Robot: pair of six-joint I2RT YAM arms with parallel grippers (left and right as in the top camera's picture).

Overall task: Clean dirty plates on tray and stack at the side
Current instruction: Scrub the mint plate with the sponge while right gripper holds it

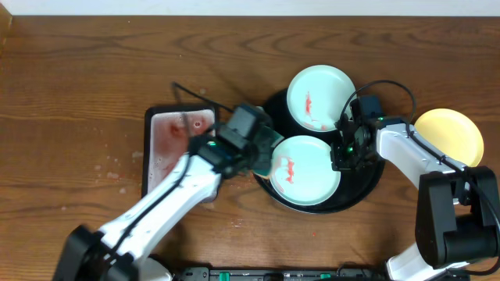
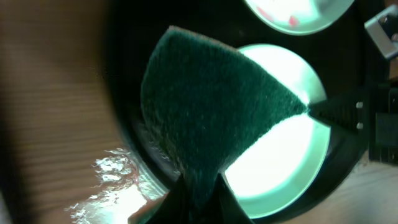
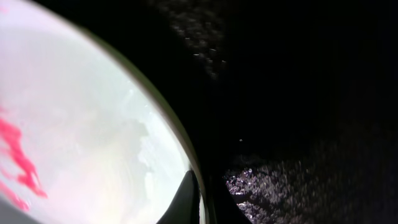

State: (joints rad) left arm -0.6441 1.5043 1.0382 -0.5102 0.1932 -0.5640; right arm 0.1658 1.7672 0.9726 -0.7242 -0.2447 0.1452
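Two mint-white plates lie on the round black tray (image 1: 367,186). The near plate (image 1: 306,170) and the far plate (image 1: 320,97) both carry red smears. A pale yellow plate (image 1: 449,134) rests on the wood at the right. My left gripper (image 1: 262,152) is shut on a green sponge (image 2: 205,118) held over the near plate's left edge (image 2: 280,162). My right gripper (image 1: 341,150) is shut on that plate's right rim (image 3: 155,134), one finger inside and one outside.
A small black basin (image 1: 160,125) with pinkish water stands left of the tray. Water drops lie on the wood (image 1: 109,168) beside it. The right arm crosses the tray's right side.
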